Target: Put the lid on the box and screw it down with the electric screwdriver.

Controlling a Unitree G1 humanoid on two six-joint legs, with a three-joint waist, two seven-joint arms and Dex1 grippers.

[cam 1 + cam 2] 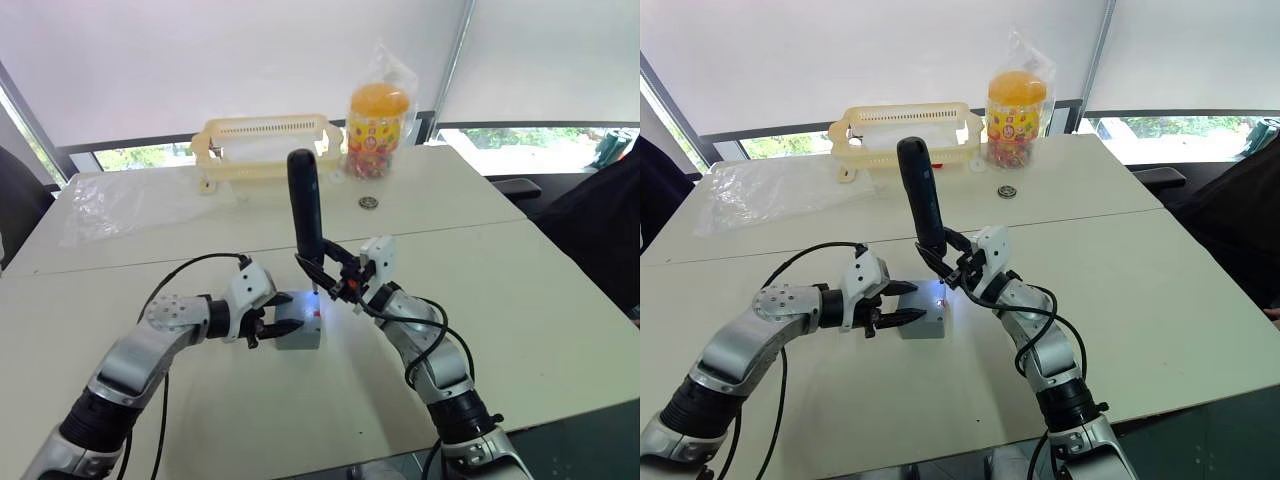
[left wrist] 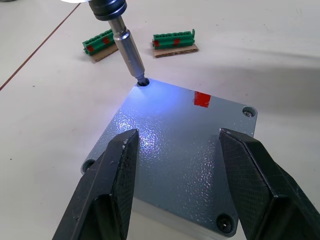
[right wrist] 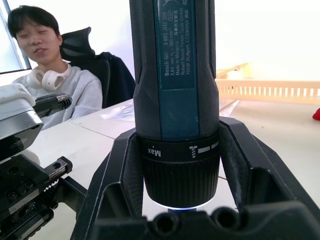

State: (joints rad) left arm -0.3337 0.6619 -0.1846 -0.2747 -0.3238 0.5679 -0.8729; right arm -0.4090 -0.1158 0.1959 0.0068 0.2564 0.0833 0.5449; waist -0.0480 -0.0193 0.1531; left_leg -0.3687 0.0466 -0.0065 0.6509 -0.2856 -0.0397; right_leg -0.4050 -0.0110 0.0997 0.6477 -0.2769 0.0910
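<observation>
Grey lid [image 2: 175, 150] with fine rough speckled finish, shiny metal bit [image 2: 129, 52], matt black plastic electric screwdriver [image 3: 175, 75]

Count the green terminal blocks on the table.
2: one green block beside the electric screwdriver bit, the other just beyond the lid. More may be hidden.

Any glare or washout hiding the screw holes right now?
Left wrist view: the electric screwdriver casts a bluish-white glow on the lid around its bit; the corner holes stay readable. Right wrist view: window backlight bleaches the background. Left eye view: the blinds are blown out and the tip light reads small.
</observation>
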